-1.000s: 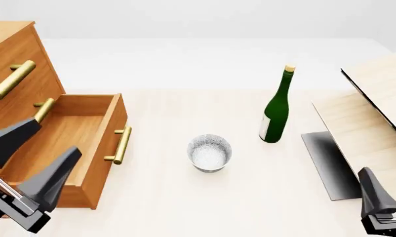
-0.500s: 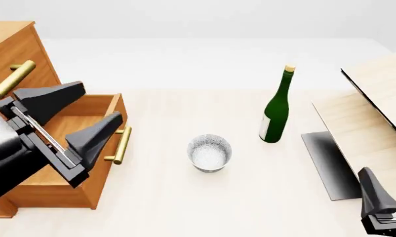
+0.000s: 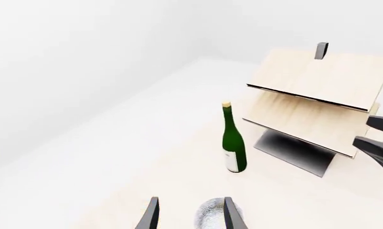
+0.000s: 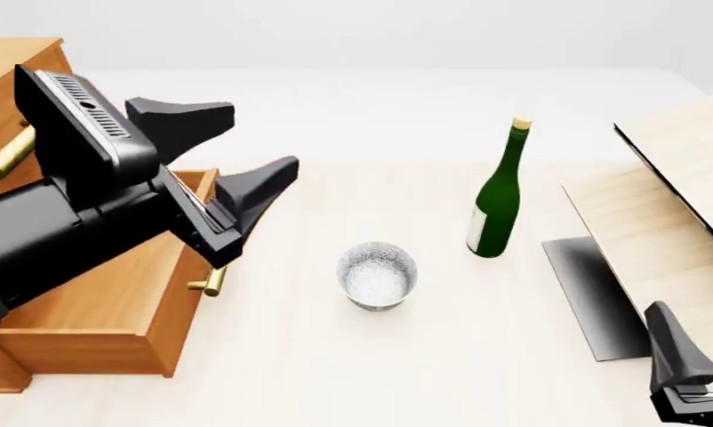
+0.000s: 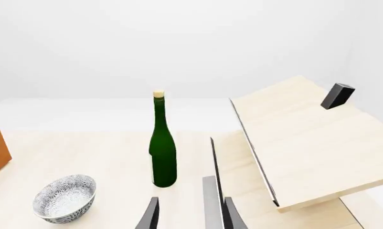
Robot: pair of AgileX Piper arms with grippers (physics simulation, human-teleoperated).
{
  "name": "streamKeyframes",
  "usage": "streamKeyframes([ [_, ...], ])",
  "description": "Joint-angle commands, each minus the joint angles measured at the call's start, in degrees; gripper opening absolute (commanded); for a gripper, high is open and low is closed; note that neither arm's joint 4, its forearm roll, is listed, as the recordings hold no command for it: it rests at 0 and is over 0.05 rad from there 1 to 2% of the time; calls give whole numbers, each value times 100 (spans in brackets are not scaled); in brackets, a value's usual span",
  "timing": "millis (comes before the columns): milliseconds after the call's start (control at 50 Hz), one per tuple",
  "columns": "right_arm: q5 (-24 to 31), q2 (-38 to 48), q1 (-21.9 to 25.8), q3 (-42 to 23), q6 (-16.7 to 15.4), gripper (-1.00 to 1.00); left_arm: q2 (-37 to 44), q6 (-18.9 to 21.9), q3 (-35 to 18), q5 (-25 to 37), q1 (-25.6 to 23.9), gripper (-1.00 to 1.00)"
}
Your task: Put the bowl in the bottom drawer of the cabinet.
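The speckled white bowl [image 4: 378,276] stands upright on the table, in front of the open bottom drawer [image 4: 108,307] of the orange-brown cabinet [image 4: 7,80]. My left gripper [image 4: 261,138] hovers open and empty above the drawer's front corner, up and to the left of the bowl. In the left wrist view the bowl [image 3: 212,217] shows low between the fingers of the left gripper [image 3: 191,200]. My right gripper [image 4: 700,356] sits open at the near right edge, far from the bowl [image 5: 65,198]. Its right wrist view shows the fingers [image 5: 152,214] spread with nothing between them.
A tall green bottle [image 4: 497,200] stands right of the bowl and farther back. A pale wooden box [image 4: 665,213] with a dark panel [image 4: 588,294] fills the right side. The drawer's brass handle [image 4: 213,283] is mostly hidden behind the left arm.
The left gripper has risen from low beside the drawer and swung right and up, toward the bowl, staying open. The bowl, the bottle and the right arm have not moved.
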Motion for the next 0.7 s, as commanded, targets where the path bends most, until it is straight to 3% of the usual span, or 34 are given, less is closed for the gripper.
streamKeyframes([
  [20, 0, 1, 0, 0, 0, 100, 703, -12, -738, 461, -137, 100],
  [180, 0, 0, 0, 0, 1, 100, 1017, -256, -1123, 647, -164, 100],
  [200, 0, 0, -1, 0, 0, 100, 1144, -111, -1174, 649, -80, 100],
  [220, 0, 0, 0, 0, 0, 100, 1232, -248, -1203, 615, 46, 100],
  [700, 0, 0, 0, 0, 0, 100, 2444, -201, -2187, 1293, 37, 100],
])
